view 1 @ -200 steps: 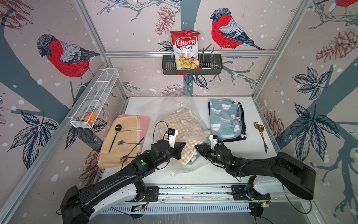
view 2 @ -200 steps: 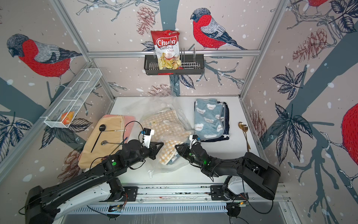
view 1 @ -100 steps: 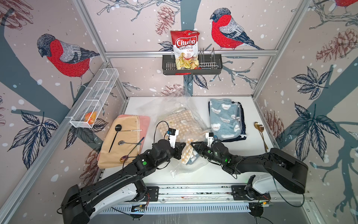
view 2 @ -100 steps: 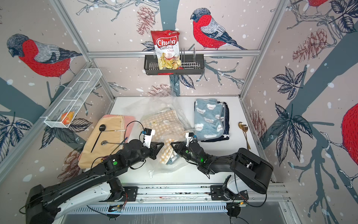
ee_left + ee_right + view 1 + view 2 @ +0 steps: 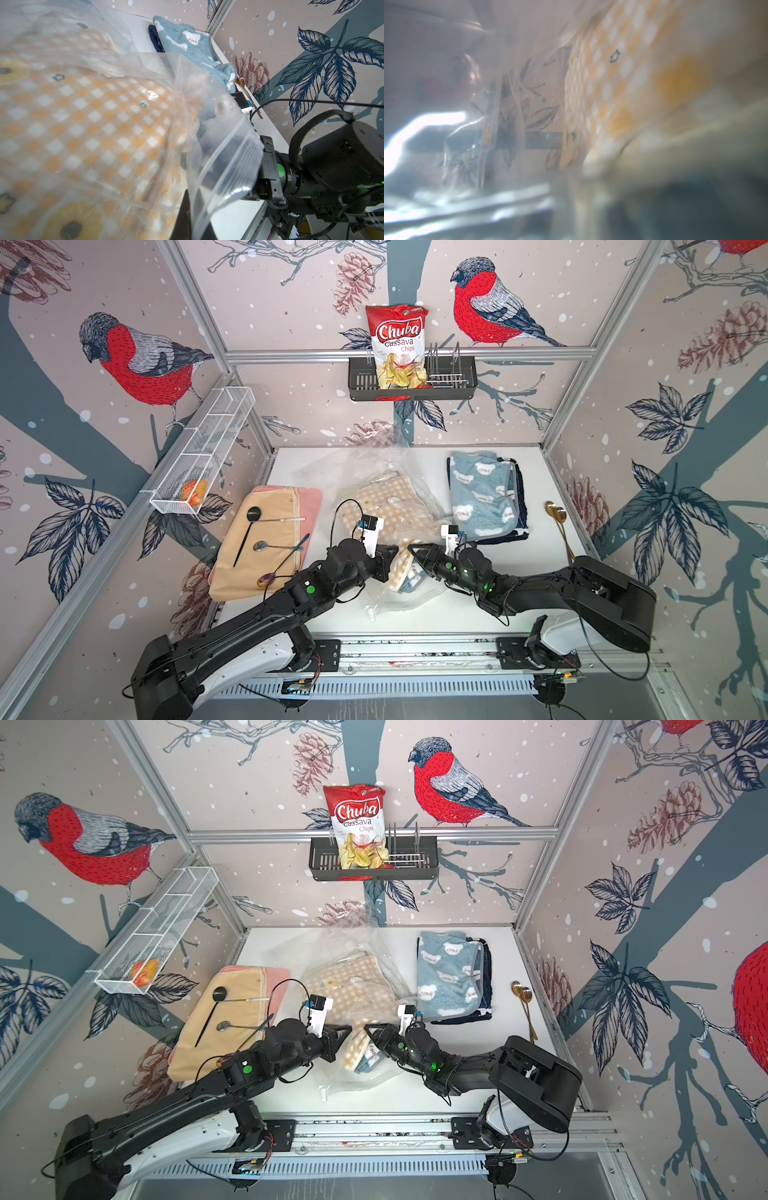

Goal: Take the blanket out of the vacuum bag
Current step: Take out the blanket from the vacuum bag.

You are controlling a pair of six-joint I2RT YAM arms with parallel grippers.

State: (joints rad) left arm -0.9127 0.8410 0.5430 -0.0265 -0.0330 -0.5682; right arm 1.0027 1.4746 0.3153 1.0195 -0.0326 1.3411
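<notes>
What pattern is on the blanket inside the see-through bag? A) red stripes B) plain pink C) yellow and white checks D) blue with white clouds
C: the blanket seen through the clear bag has yellow and white checks, which also show close up in the left wrist view; the blue cloud-print one lies outside the bag, beside it.

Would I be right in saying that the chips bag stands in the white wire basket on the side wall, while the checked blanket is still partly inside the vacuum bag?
Not quite. The chips bag stands in the black rack on the back wall, as both top views show. The white wire basket holds only something small and orange. The checked blanket is indeed still partly inside the vacuum bag.
</notes>
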